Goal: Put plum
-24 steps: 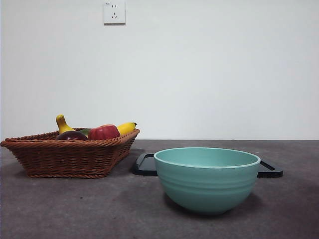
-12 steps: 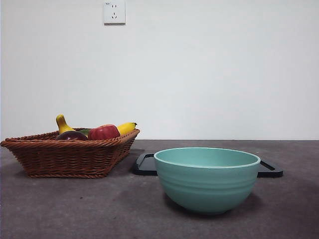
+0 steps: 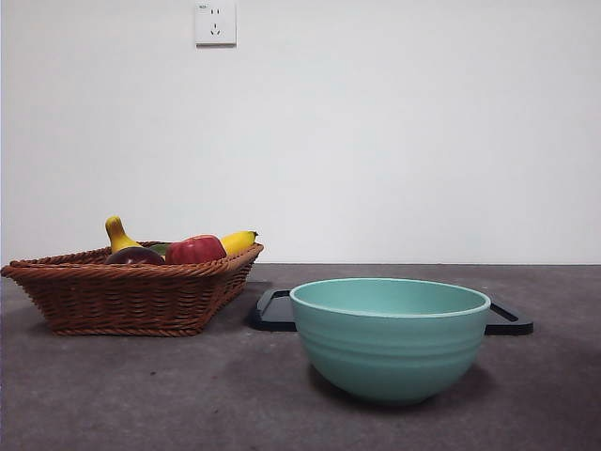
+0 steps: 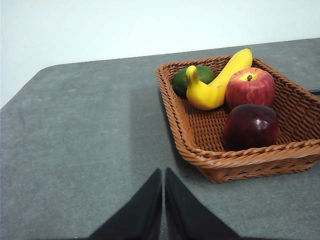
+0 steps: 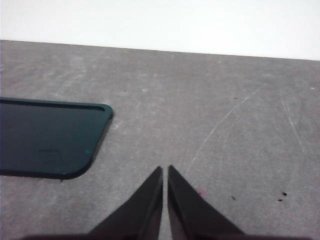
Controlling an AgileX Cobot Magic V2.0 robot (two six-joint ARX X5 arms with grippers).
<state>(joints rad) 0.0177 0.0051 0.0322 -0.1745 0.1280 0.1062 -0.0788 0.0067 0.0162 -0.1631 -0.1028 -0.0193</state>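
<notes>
The plum (image 4: 250, 126), dark maroon and glossy, lies in the wicker basket (image 4: 195, 145) beside a red apple (image 4: 250, 87). In the front view only its top shows as a dark dome (image 3: 134, 255) above the basket rim (image 3: 131, 291). My left gripper (image 4: 163, 172) is shut, with nothing in it, over bare table a short way from the basket's near corner. My right gripper (image 5: 165, 170) is shut and empty too, above the grey table beside a dark tray (image 5: 47, 140). Neither arm shows in the front view.
The basket also holds a yellow banana (image 4: 217, 82) and a green avocado (image 4: 192, 80). A teal bowl (image 3: 390, 338) stands on the table at the front, with the black tray (image 3: 272, 310) behind it. A white wall closes the far side.
</notes>
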